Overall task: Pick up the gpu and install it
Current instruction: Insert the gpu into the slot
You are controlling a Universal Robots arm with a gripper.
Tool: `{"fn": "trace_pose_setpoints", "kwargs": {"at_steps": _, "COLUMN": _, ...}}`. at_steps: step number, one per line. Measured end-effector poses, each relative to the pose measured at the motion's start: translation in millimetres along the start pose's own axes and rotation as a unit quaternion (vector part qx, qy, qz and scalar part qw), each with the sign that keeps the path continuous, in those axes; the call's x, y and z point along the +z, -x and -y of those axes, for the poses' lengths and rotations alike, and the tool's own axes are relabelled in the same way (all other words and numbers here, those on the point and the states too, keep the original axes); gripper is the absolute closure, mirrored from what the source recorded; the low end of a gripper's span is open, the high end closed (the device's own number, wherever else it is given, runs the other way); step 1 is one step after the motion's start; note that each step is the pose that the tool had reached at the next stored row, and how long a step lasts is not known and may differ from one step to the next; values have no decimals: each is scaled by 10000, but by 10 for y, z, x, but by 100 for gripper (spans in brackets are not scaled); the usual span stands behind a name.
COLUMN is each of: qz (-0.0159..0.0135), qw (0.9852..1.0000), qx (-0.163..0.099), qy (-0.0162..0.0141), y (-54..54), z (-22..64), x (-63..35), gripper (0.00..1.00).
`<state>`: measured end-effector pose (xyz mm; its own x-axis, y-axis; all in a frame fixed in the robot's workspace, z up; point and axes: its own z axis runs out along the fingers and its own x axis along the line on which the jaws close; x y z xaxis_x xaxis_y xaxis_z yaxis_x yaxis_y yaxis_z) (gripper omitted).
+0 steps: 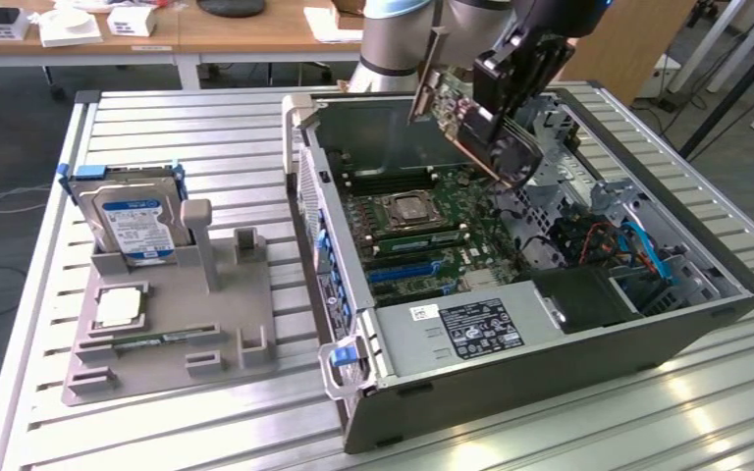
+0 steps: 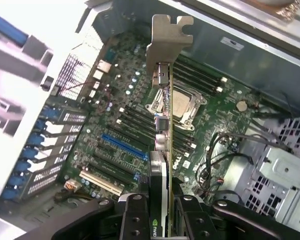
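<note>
**Gpu held in the air over the open case**

The fingers (image 2: 135, 222) are clamped on the gpu (image 2: 163, 130), one pressed to each flat side of the card. In the wrist view the card is seen edge-on. It runs away from the fingers, with its silver bracket (image 2: 168, 37) at the far end.

In the exterior view the fingers (image 1: 506, 93) reach down from the arm (image 1: 403, 29). They hold the gpu (image 1: 450, 103) tilted, its green side facing the exterior view's left. The card hangs above the case (image 1: 548, 363), apart from the board (image 1: 450, 250) and seated in no slot. It is over the far part of the board, beyond the socket (image 1: 407, 209).

In the wrist view the board (image 2: 115, 107) lies below the card. A blue slot (image 2: 122, 146) and a pale slot (image 2: 101, 182) lie to one side of its edge, and the socket (image 2: 182, 107) lies just to the other side.

The case lies on its side, open at the top, on the slatted metal worktop (image 1: 154, 412). A power supply (image 1: 475, 329) sits at its near end, and blue cables (image 1: 646, 250) lie at the exterior view's right.

To the exterior view's left of the case stands a grey holder (image 1: 240, 368). It carries an upright hard drive (image 1: 134, 221), a flat chip (image 1: 118, 306) and a memory stick (image 1: 154, 340).
</note>
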<state>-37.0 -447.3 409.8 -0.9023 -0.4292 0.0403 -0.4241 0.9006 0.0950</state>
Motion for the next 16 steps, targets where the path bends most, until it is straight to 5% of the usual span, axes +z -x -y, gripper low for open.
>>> {"fn": "trace_pose_setpoints", "kwargs": {"at_steps": 2, "qz": -17, "qw": 9998, "qx": -189, "qy": -6, "y": 0, "z": 0, "x": 0, "gripper": 73}}
{"fn": "trace_pose_setpoints", "kwargs": {"at_steps": 3, "qz": -48, "qw": 9985, "qx": -542, "qy": -15, "y": 0, "z": 0, "x": 0, "gripper": 73}}
{"fn": "trace_pose_setpoints", "kwargs": {"at_steps": 5, "qz": -113, "qw": 9918, "qx": -1276, "qy": -34, "y": 0, "z": 0, "x": 0, "gripper": 73}}
{"fn": "trace_pose_setpoints", "kwargs": {"at_steps": 12, "qz": -163, "qw": 9824, "qx": -1860, "qy": -47, "y": 0, "z": 0, "x": 0, "gripper": 73}}
{"fn": "trace_pose_setpoints", "kwargs": {"at_steps": 16, "qz": -193, "qw": 9752, "qx": -2205, "qy": -55, "y": 0, "z": 0, "x": 0, "gripper": 73}}
